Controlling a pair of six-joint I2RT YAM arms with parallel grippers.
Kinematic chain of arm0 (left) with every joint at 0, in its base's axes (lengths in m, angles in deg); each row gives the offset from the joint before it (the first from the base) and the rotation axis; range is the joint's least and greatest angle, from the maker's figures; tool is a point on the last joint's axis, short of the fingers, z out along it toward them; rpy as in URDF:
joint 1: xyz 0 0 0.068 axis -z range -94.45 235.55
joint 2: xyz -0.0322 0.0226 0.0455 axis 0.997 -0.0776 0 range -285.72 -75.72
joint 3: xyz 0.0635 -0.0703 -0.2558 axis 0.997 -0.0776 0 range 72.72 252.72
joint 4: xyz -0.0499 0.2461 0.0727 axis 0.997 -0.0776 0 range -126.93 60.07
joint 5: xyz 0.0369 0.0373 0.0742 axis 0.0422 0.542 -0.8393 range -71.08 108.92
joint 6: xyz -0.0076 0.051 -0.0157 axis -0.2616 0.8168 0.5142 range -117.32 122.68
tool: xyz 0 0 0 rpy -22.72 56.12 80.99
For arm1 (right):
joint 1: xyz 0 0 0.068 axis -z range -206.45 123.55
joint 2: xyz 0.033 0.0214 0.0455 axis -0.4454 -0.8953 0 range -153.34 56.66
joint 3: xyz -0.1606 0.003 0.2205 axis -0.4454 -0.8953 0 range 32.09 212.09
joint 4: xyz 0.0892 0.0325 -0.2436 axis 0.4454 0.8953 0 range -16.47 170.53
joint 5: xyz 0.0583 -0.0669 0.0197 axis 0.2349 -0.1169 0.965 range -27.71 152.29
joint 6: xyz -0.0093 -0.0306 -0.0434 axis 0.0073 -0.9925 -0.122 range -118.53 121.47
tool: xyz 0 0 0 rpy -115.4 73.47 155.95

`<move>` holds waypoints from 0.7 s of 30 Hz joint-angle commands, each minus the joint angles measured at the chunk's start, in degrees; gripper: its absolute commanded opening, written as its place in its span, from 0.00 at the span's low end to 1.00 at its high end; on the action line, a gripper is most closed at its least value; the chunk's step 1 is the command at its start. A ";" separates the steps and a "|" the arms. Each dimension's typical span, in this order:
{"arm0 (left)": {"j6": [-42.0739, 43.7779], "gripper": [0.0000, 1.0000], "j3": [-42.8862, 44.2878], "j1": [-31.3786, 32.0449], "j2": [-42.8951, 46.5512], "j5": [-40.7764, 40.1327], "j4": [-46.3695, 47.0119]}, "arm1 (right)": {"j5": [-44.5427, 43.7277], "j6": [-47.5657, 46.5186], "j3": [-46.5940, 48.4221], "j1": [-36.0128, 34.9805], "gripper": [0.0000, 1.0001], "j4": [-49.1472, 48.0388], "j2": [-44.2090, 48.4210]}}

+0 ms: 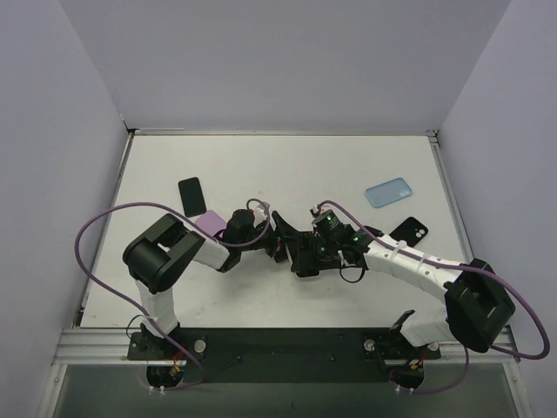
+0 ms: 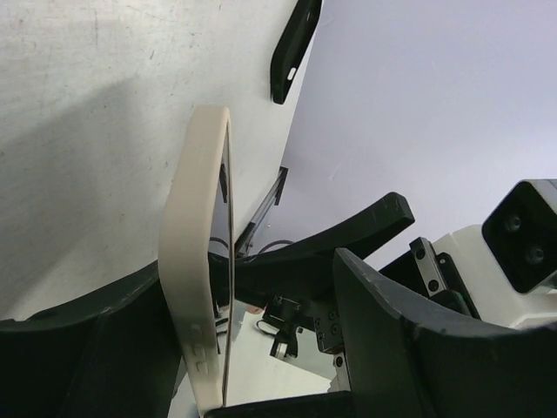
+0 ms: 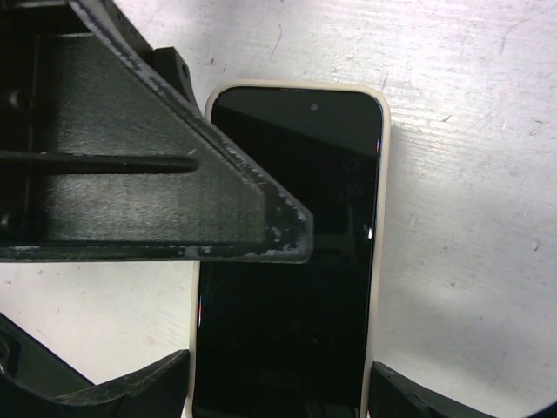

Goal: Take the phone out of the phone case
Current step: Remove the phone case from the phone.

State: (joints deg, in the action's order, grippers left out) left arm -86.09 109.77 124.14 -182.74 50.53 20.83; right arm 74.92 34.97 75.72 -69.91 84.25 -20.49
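A robotics lab test cell: a white counter (image 1: 348, 165) boxed in by plain pale walls (image 1: 278, 61), with a left arm (image 1: 165, 261) and right arm (image 1: 435, 279) bolted to a metal rail (image 1: 96, 347) at its near edge.

We see a white table (image 1: 287, 174), its top scuffed and faintly scratched. Four things lie flat on it. At the far left is a black phone (image 1: 192, 196), face up. Just near of it lies a lilac phone case (image 1: 210, 225) (partly hidden under the left arm). At the far right lies a light blue phone case (image 1: 388, 192), and nearer than that a black phone case (image 1: 409, 231).
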 commanded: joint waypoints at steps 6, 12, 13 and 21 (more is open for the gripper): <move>3.34 0.30 3.46 1.05 -0.47 1.17 -2.07 | -0.23 1.92 3.91 -1.36 0.00 -1.67 0.24; 4.31 0.00 3.20 0.26 1.29 1.96 -4.26 | 4.25 4.64 4.44 1.53 0.85 -0.44 2.95; 4.48 0.00 2.59 -0.18 2.25 1.96 -4.27 | 5.04 5.00 4.18 2.41 0.87 -0.44 3.92; 1.32 0.00 -0.15 -4.31 10.07 5.65 3.63 | 11.44 9.74 1.10 14.52 0.89 -0.17 17.36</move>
State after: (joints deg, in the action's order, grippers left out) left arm -82.74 108.81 121.54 -179.53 52.63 14.89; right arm 81.01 41.19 77.56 -60.03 84.78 -8.95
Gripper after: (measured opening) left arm 0.231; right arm 0.921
